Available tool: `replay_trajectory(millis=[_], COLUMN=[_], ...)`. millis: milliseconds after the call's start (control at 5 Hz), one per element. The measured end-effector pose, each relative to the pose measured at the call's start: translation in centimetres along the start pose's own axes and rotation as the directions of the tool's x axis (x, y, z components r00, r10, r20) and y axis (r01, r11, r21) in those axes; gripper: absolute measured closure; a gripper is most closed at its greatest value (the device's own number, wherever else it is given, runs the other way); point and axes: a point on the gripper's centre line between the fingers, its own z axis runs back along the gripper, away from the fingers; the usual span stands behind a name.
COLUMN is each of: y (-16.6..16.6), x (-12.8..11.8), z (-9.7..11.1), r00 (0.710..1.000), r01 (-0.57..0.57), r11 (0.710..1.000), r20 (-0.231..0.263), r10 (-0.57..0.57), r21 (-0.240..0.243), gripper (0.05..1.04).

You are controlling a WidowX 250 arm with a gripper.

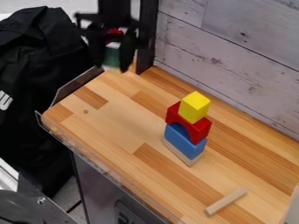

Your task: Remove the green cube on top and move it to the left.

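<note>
gripper (pixel 111 65) hangs over the tabletop's (pixel 119 124) upper end, near the corner where that end meets the pale plank wall (pixel 239 61). its fingers stand a block's width apart, closed on the green cube (pixel 111 55), which sits between them above the wood. a dark upright post (pixel 147 37) rises just beside it.

out toward the middle of the tabletop, nearer the wall-side edge than the upper-left corner, is a stack. a pale wooden block (pixel 175 151) makes its base, a blue block (pixel 194 150) sits on that, a red arch (pixel 202 128) on the blue one, and a yellow cube (pixel 194 106) on top of it all.

well apart from the stack, toward the lower right corner, a pale wooden stick (pixel 227 201) lies flat at a slant. outside the tabletop's left edge there's black cloth (pixel 41 54).
</note>
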Motion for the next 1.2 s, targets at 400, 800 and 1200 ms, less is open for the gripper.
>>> replay_trajectory(millis=[400,800,1200], y=[0.0,-0.2,0.9], x=[-1.0,-0.4,-0.1], z=[-5.7,-9.9,-10.8], r00=[0.999,0.999,0.997], r01=[-0.005,-0.012,-0.07], r11=[1.0,0.999,0.997], r20=[-0.032,0.031,0.04], r10=[0.006,0.011,0.071], r21=[0.015,0.036,-0.025], gripper=[0.534,0.534,0.486])
